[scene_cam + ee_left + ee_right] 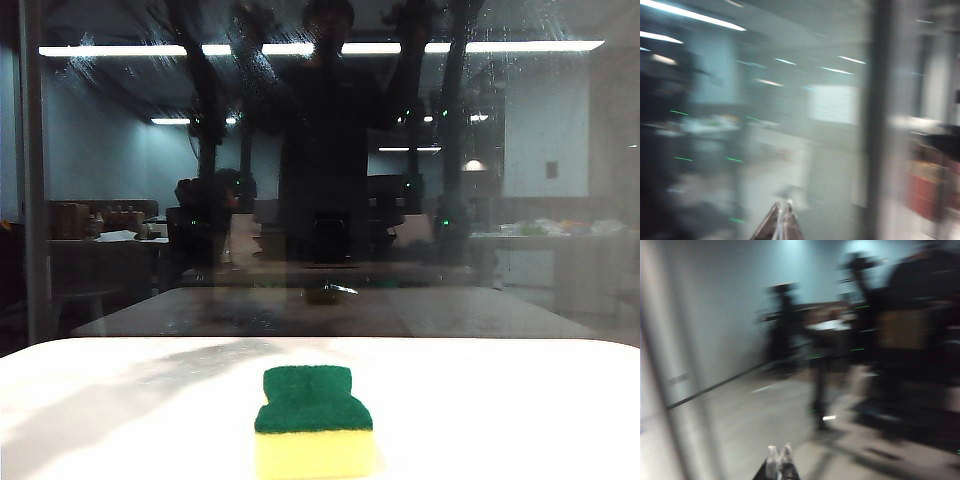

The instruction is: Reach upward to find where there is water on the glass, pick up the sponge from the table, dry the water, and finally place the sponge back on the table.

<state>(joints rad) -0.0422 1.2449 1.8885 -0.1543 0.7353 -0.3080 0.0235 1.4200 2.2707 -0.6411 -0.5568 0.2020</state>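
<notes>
Dim glass behind white worktop; sponge lay there untouched. Left end effector and right end effector both clenched, empty, facing glass.

1. Large dark reflective glass pane: upright behind bench, smeared streaks near top, dark frame bar at left.
2. Yellow foam sponge, green scouring top: flat, near front.
3. White smooth bench: brightly lit.

Both wrist views are smeared by motion blur. The left gripper and right gripper show only fingertips at six o'clock, the rest cut off. The sponge loses its lower edge at six o'clock.
</notes>
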